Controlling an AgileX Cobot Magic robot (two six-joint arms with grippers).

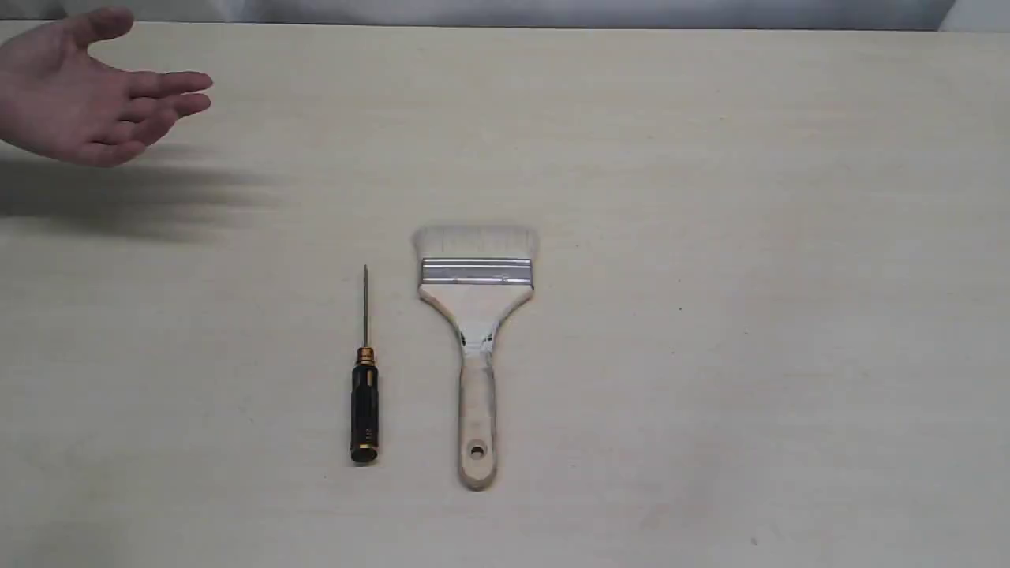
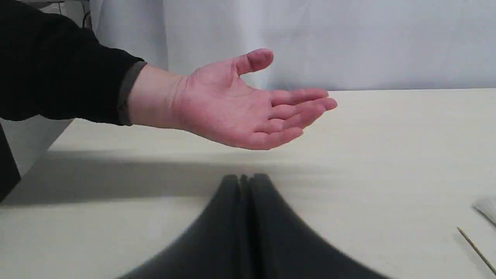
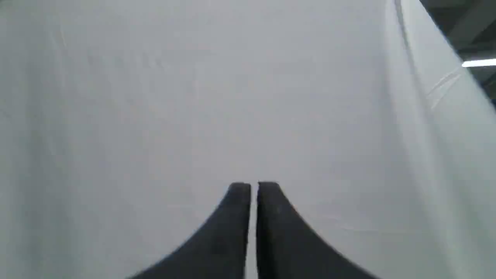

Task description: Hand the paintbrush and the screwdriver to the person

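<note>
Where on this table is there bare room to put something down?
The widest bare stretch of the table lies right of the paintbrush, out to the edge. Another runs between the person's palm and the screwdriver. Tight: the gap between screwdriver and paintbrush, and the far left corner under the palm.

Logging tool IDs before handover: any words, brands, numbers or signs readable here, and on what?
None readable in any view.
The screwdriver shows no legible marking on its handle.
The paintbrush ferrule and wooden handle carry no text.
The table bears no print.
</note>
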